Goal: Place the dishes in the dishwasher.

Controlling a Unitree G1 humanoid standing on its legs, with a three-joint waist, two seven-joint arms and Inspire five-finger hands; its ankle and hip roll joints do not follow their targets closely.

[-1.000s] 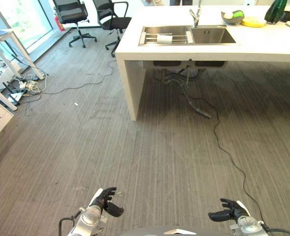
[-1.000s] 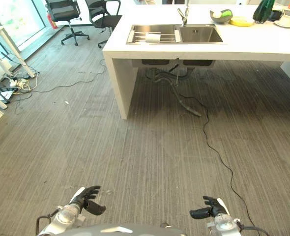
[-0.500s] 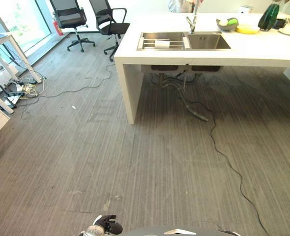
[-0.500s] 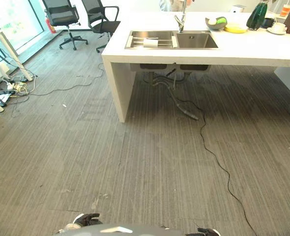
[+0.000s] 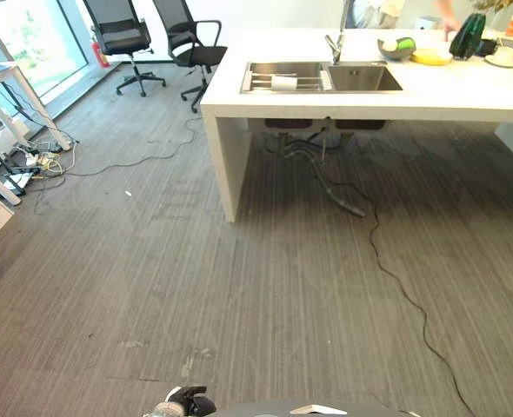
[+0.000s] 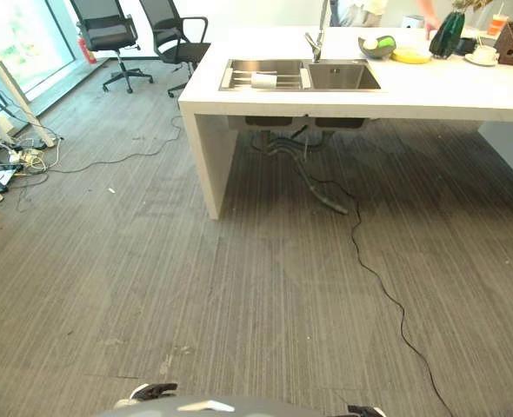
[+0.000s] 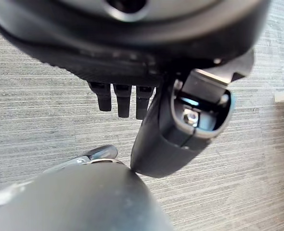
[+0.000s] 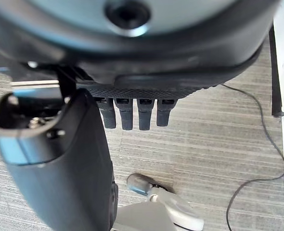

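Hands sit low at the near edge of my head views: my left hand [image 5: 185,403] is a dark shape at the bottom, and my right hand [image 6: 365,411] barely peeks in at the bottom edge. In their wrist views both hang over striped grey carpet [image 5: 239,295] with fingers [image 7: 118,100] and thumb relaxed and spread, grasping nothing; the right hand's fingers [image 8: 132,113] look the same.

Dishes are far ahead of both hands, on the white surface [image 5: 430,82] across the room. Ahead of my right hand I see a dark bowl [image 5: 396,48] with something green in it, a yellow plate [image 5: 432,57] just beside it, a dark green bottle [image 5: 467,36] and a white cup on a saucer [image 5: 505,57]. A steel sink [image 5: 322,76] is set into the surface, with a white item on the rack over its left basin.

A person [image 5: 448,22] reaches a hand toward the bottle from behind the surface. Two black office chairs [image 5: 126,39] stand far ahead of my left hand.
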